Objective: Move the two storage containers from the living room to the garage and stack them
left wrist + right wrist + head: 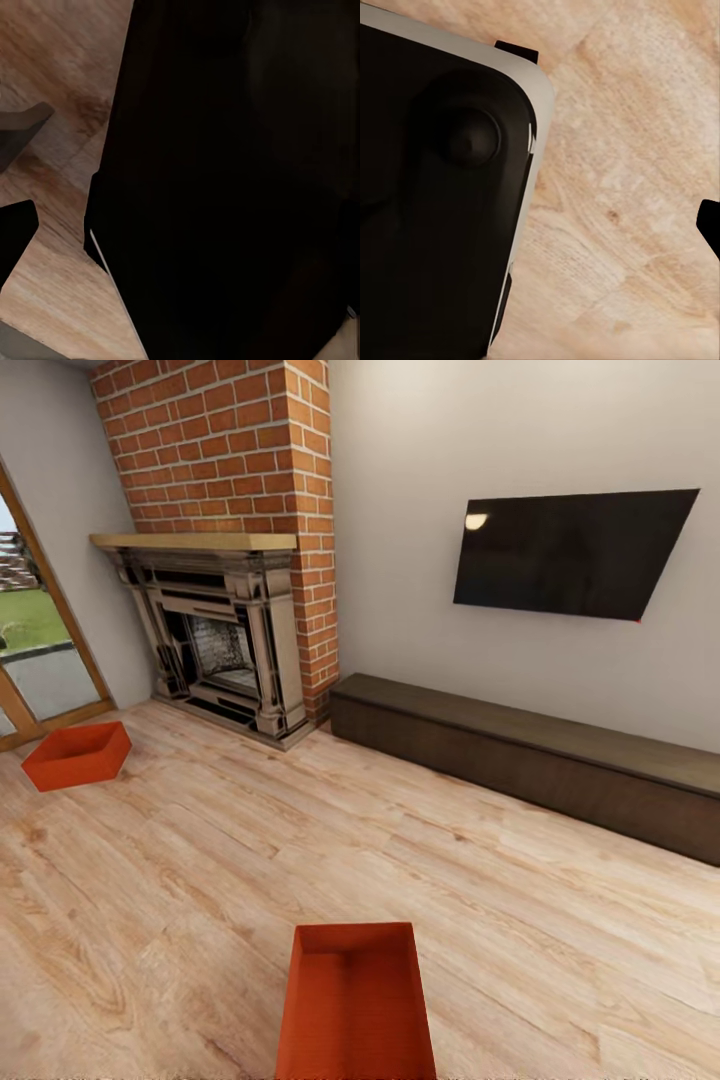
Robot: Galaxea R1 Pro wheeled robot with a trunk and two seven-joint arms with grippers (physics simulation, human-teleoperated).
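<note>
Here is the living room, seen from the head camera: light wood-plank floor (420,860) running wall to wall. One red-orange bin (356,1005) sits right at six o'clock, open top up, its near end cut off by the lower edge of the view. The second bin (78,754) rests on the planks out at nine o'clock, well apart from the first, near the glass door (30,650) and just in front of the fireplace (225,645). That fireplace stands at eleven o'clock, red brick chimney (250,450) rising above a pale mantel (195,541). At two o'clock a black TV (575,552) hangs on the plain wall, and below it a long dark low cabinet (530,755) runs along the wall from the brick column toward three o'clock.

Both wrist cameras look down on wood planks past large dark robot bodywork (240,180). As for the left gripper and the right gripper, I cannot tell whether either is wide or narrow.
</note>
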